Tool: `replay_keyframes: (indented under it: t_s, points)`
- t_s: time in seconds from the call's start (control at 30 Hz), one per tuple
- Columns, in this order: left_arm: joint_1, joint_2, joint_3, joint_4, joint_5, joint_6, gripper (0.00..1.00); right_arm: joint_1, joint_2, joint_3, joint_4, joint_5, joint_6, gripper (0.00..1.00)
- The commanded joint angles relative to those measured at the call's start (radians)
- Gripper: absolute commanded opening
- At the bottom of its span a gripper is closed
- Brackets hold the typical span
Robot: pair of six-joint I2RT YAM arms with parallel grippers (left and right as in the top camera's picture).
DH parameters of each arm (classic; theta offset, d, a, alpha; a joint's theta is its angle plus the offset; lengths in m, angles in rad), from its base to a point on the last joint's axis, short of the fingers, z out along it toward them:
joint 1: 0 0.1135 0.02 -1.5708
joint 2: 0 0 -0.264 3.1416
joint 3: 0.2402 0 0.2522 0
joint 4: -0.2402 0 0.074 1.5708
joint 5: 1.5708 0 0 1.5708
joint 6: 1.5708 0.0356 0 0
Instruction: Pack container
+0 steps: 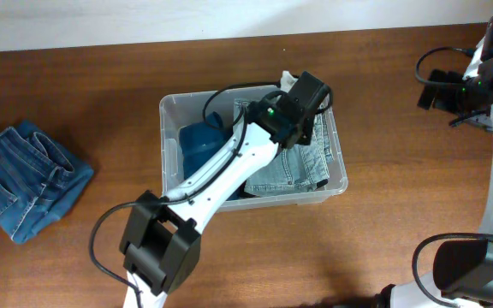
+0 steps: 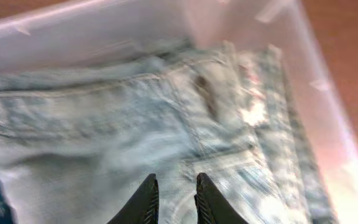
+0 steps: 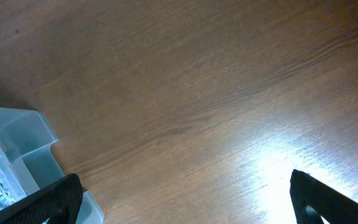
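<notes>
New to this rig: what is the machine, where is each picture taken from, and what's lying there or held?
Two robot arms with two-finger grippers work at a brown wooden table. One camera looks down from above; each wrist camera rides on its arm. The left gripper, nearly shut, hangs over pale blue folded jeans inside the large clear plastic tub, beside a dark blue item. The right gripper is open, empty, over the table. Mid-blue folded jeans lie outside the tub.

No writing, brand, number or sign can be read in any view. A small brown patch (image 2: 207, 93) on the pale jeans (image 2: 104, 137) in the container (image 1: 168, 128) is too blurred in the left wrist view to show any lettering.
</notes>
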Motion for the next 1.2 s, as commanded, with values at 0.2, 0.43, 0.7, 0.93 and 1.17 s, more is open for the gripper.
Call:
replay_keyframes:
  t_s: [0.2, 0.43, 0.7, 0.93, 1.17]
  points:
    - [-0.047, 0.000, 0.004, -0.043, 0.130, 0.014, 0.21, -0.002, 0.000, 0.008, 0.000, 0.008, 0.007, 0.99]
    - [-0.055, 0.083, 0.004, -0.056, 0.130, 0.013, 0.21, -0.002, 0.000, 0.008, 0.000, 0.008, 0.007, 0.99]
    - [-0.053, 0.101, 0.022, -0.060, 0.110, 0.044, 0.18, -0.002, 0.000, 0.008, 0.000, 0.008, 0.007, 0.99]
    - [0.007, 0.027, 0.134, -0.206, -0.021, 0.050, 0.18, -0.002, 0.000, 0.008, 0.000, 0.008, 0.007, 0.99]
    - [0.081, 0.014, 0.136, -0.398, -0.027, 0.007, 0.18, -0.002, 0.000, 0.008, 0.000, 0.008, 0.007, 0.99]
